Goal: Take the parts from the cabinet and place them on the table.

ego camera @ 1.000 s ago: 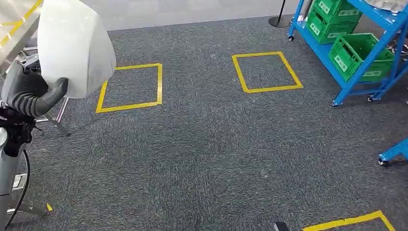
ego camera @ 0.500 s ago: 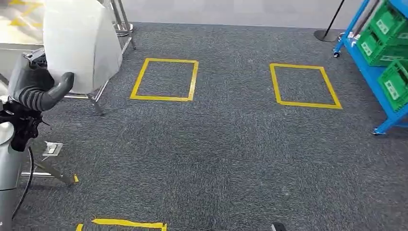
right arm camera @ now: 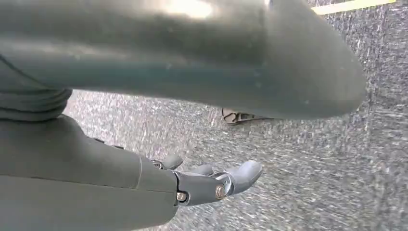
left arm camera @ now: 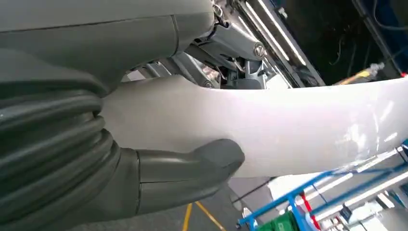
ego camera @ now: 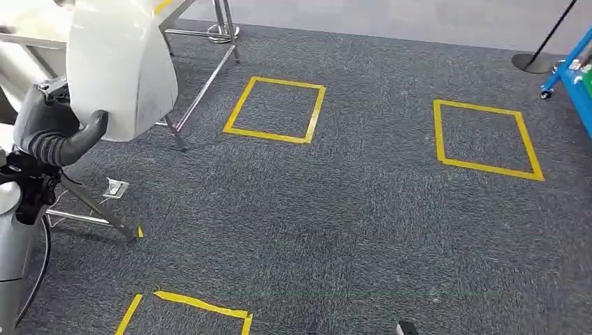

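Carries the white part (ego camera: 119, 66) in the left hand (ego camera: 59, 132), raised at the left side of the head view, above the carpet floor (ego camera: 349, 209) and not yet on the surface (ego camera: 21, 38), seen just behind with its metal legs (ego camera: 202, 91). Clamps the part near its lower edge, with the thick thumb (left arm camera: 192, 163) pressed flat on the smooth white face in the left wrist view; cannot tell how the darker fingers lie behind the shell. Hangs the right hand (right arm camera: 211, 183) low over the carpet, fingers loosely apart, holding nothing. Probably risks a slip first of all: looks like a wide, glossy, curved shell gripped at one edge only, so likely to swing or slide out of the thumb under shaking from a step or a quick turn, and then to drop on the carpet. Risks also a knock against the metal legs or the rim of the surface during the approach, because of the large part hiding much of the view on that side. Could also set the part too near the rim, with tipping off afterwards. Needs, by this judgement, a slow approach, a firm grip and a clear lift above the rim before any release.
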Available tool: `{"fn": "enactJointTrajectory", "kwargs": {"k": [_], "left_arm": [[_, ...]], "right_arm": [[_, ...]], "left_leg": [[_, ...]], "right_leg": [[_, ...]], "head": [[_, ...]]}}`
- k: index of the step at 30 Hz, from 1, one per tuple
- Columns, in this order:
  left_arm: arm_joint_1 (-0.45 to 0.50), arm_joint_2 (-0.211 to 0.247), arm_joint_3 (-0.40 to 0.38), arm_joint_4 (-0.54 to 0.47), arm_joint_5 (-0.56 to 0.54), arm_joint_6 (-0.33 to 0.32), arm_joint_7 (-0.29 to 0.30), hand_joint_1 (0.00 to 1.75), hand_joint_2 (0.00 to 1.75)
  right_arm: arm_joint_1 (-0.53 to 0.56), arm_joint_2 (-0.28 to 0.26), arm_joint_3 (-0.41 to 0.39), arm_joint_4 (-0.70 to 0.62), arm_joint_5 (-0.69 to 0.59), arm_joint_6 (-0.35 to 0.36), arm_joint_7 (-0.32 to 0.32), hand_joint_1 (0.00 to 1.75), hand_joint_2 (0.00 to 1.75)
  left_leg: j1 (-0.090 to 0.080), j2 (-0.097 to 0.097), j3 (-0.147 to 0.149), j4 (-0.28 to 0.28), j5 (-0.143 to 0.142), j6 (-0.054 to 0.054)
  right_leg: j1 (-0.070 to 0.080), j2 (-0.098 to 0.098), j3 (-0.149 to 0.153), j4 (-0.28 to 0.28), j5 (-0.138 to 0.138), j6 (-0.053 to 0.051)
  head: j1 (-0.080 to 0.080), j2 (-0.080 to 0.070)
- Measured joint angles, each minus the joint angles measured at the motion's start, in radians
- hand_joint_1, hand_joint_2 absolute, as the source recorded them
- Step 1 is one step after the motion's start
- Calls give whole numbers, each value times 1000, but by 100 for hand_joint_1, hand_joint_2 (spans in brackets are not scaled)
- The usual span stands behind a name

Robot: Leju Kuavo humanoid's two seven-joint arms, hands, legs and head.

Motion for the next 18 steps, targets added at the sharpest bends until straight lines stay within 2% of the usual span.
{"fn": "enactJointTrajectory", "kwargs": {"k": [1, 4, 5, 6, 7, 8, 9, 10, 11, 12, 13, 14, 15, 16, 18], "left_arm": [[2, 0, 0, -3, 0, 0, 0, 175, 175], [5, 8, 1, -8, 0, 2, 0, 175, 175], [6, 10, 2, -13, 0, 3, 0, 175, 175], [4, 10, 2, -17, 1, 3, -2, 175, 175], [2, 10, 2, -18, 3, 3, -1, 175, 175], [7, 10, 2, -17, 3, 5, 0, 175, 175], [10, 10, 2, -17, 3, 5, 0, 175, 175], [14, 10, 2, -17, 3, 5, 0, 175, 175], [18, 9, 1, -17, 3, 5, 0, 175, 175], [20, 10, 1, -18, 3, 5, 0, 175, 175], [20, 10, 1, -18, 3, 5, 1, 175, 175], [19, 10, 2, -19, 3, 5, 1, 175, 175], [19, 10, 2, -20, 3, 5, 1, 175, 175], [18, 11, 2, -22, 3, 5, 1, 175, 175], [19, 11, 2, -23, 3, 5, 2, 175, 175]], "right_arm": [[-1, 0, 0, 0, 0, 0, 0, 0, 0], [-3, 1, 0, 0, 3, 0, -2, 0, 0], [-4, 1, 0, 0, 4, 0, -3, 0, 0], [-5, 1, 0, 0, 5, 0, -5, 0, 0], [-5, 1, 0, 0, 6, 2, -5, 0, 0], [-3, 1, 0, 0, 7, 2, -5, 0, 0], [0, 1, 0, 0, 8, 2, -5, 0, 0], [2, 1, 0, 0, 8, 1, -4, 0, 0], [3, 1, 0, 0, 9, 1, -4, 0, 0], [2, 1, 0, 0, 9, 1, -5, 0, 0], [1, 1, 0, 0, 9, 1, -5, 0, 0], [1, 1, 0, 0, 9, 1, -5, 0, 0], [1, 1, 0, 0, 9, 1, -5, 0, 0], [1, 1, 0, 0, 9, 2, -5, 0, 0], [1, 1, 0, 0, 10, 3, -6, 0, 0]], "left_leg": [[0, -15, 6, -5, 10, 14], [-3, -52, 1, -5, 10, 29], [9, -63, 9, -13, 17, 38], [10, -73, 9, -15, 18, 42], [11, -80, 8, -14, 20, 48], [11, -92, 7, -14, 19, 50], [11, -104, 5, -13, 19, 51], [11, -119, 3, -11, 19, 51], [11, -133, 2, -8, 18, 50], [11, -148, 2, -5, 18, 50], [12, -162, 2, -2, 18, 47], [13, -175, 2, 2, 16, 43], [15, -183, -1, 6, 14, 38], [9, -195, -9, 13, 12, 29], [16, -217, -15, 5, 21, 15]], "right_leg": [[2, -8, 1, 1, -3, 6], [1, -40, 11, -5, -6, 21], [-1, -33, 8, 1, -14, 29], [-4, 26, 1, 30, -34, 33], [-8, 67, -25, 89, -68, 36], [-10, 87, -67, 176, -109, 39], [-10, 92, -106, 254, -140, 41], [-10, 93, -135, 305, -150, 42], [-11, 95, -141, 308, -134, 42], [-12, 96, -124, 259, -94, 41], [-14, 100, -88, 178, -45, 40], [-17, 117, -45, 87, -1, 39], [-23, 170, -18, 23, 6, 38], [-20, 179, -11, 13, -1, 39], [-15, 154, -12, 16, 0, 30]], "head": [[2, 0], [2, 0], [2, 0], [3, 0], [6, 0], [7, 0], [7, 0], [8, 0], [8, 0], [8, 0], [8, 0], [8, 0], [9, 0], [8, 0], [8, 0]]}}
